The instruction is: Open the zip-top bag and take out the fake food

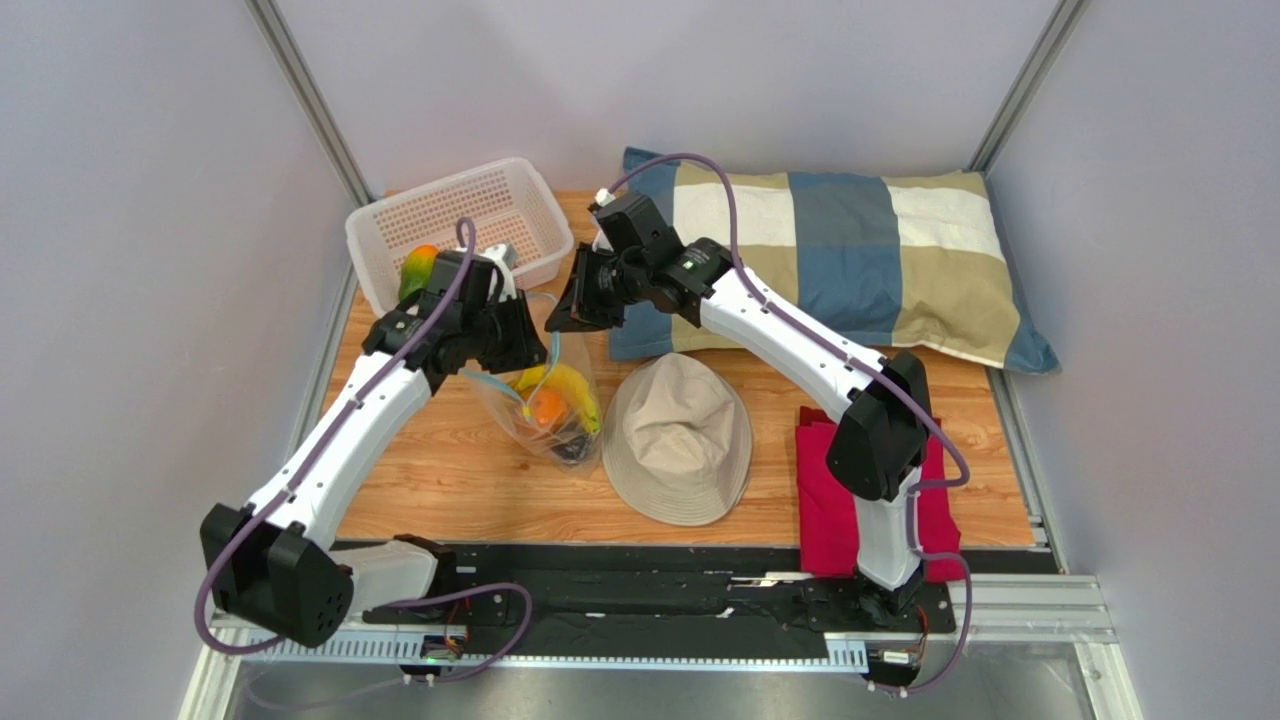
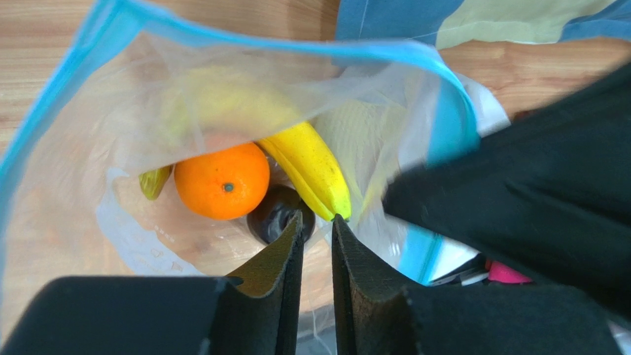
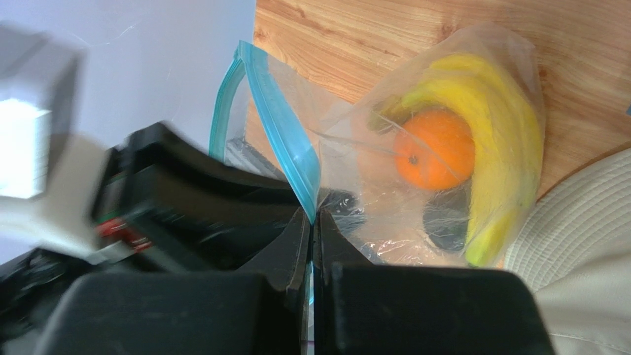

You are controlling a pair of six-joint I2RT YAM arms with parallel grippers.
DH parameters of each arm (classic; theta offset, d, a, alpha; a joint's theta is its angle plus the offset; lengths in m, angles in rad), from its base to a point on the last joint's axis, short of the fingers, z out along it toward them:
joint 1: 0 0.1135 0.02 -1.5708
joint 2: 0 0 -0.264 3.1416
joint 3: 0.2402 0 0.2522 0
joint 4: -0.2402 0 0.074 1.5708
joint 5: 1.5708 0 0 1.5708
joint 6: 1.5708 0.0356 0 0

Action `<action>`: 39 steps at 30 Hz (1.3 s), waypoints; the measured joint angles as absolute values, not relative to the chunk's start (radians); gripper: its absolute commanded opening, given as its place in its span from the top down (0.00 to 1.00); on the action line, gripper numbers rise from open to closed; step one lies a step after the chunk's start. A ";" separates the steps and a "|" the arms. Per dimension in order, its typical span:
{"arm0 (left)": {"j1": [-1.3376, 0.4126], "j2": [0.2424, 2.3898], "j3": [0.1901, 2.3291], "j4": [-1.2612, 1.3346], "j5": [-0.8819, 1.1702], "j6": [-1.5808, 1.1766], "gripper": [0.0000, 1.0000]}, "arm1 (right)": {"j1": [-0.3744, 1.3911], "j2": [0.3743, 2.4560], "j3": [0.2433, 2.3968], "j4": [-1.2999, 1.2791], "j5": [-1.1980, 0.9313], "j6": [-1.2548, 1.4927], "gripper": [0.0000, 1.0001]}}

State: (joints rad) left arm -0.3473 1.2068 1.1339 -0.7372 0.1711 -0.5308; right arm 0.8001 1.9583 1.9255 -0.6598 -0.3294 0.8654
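My right fingers (image 3: pixel 312 214) are pressed together on the blue zip strip of the zip-top bag (image 1: pixel 549 413), which lies on the tabletop (image 1: pixel 436 488) between the white basket (image 1: pixel 383 225) at the far left and the hat (image 1: pixel 676 438). My left fingers (image 2: pixel 318 222) reach into the bag's open mouth, a narrow gap between them and nothing gripped. Well below their tips is the fake food: an orange (image 2: pixel 222 181), a banana (image 2: pixel 311 170) and a dark round piece (image 2: pixel 272 214).
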 measured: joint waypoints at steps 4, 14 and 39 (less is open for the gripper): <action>-0.348 1.290 1.086 -0.689 0.199 -0.524 0.83 | 0.805 1.958 1.934 -0.658 -0.346 0.889 1.00; -0.348 1.348 0.949 -0.648 0.169 -0.489 0.25 | 0.808 1.944 1.878 -0.622 -0.354 0.916 1.00; -0.354 1.499 0.846 -0.464 0.060 -0.471 0.11 | 0.790 1.938 1.788 -0.633 -0.370 0.886 1.00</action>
